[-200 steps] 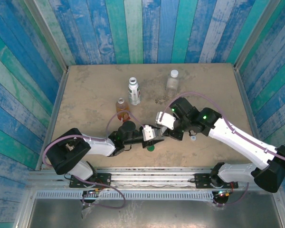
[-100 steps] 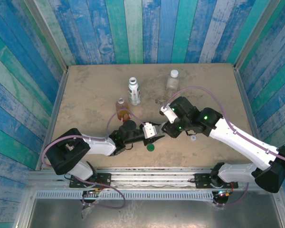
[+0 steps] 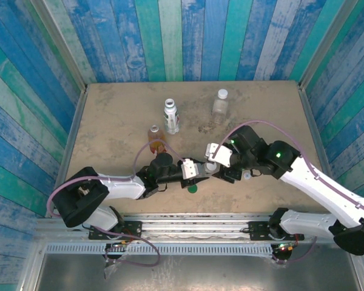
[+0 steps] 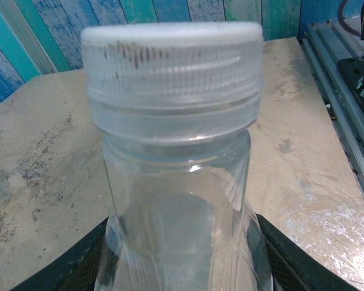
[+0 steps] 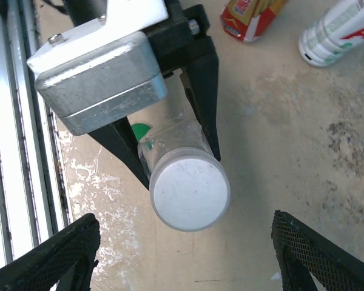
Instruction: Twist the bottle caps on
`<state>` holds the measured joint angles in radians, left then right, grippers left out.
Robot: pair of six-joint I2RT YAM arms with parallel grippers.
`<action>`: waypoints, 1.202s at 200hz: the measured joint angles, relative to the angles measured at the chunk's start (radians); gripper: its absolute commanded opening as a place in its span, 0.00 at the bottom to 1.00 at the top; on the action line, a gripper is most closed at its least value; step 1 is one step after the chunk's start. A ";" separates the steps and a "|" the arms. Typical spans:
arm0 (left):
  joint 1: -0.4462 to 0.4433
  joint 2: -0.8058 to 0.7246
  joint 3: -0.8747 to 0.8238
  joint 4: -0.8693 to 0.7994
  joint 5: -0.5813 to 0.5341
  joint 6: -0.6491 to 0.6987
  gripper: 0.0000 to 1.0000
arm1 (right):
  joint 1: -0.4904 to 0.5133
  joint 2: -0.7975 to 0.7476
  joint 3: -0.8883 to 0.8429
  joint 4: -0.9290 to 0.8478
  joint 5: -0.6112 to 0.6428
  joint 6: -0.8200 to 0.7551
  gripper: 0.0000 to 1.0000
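White cap (image 5: 189, 185) on clear bottle (image 4: 182, 206); green cap (image 3: 193, 188) lies loose.

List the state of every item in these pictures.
small clear bottle: capped, gripped
left gripper: shut on small clear bottle
right gripper: open, empty
green cap: loose on table
larger clear bottle: standing, capped
white-labelled bottle: standing, seemingly capped
amber bottle: standing, seemingly uncapped

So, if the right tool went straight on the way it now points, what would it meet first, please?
Most likely the round white plastic cap on the small clear plastic bottle held in the left tool; it lies centred ahead of the open right tool, though depth is unclear.
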<state>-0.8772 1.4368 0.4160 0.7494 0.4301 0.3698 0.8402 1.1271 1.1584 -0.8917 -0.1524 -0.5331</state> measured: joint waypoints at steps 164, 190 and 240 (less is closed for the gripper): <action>0.000 -0.028 -0.008 -0.029 -0.013 0.012 0.53 | -0.002 0.159 0.053 -0.019 -0.050 -0.060 0.22; -0.001 -0.028 -0.015 -0.017 -0.028 -0.003 0.51 | -0.002 0.169 0.059 -0.010 -0.045 0.051 0.18; -0.002 -0.027 -0.026 -0.013 -0.084 -0.015 0.52 | 0.002 0.150 -0.002 0.105 -0.022 0.386 0.24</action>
<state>-0.8791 1.4101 0.3901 0.7364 0.3466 0.3550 0.8421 1.2766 1.1564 -0.7868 -0.1741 -0.1474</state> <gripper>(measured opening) 0.545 0.400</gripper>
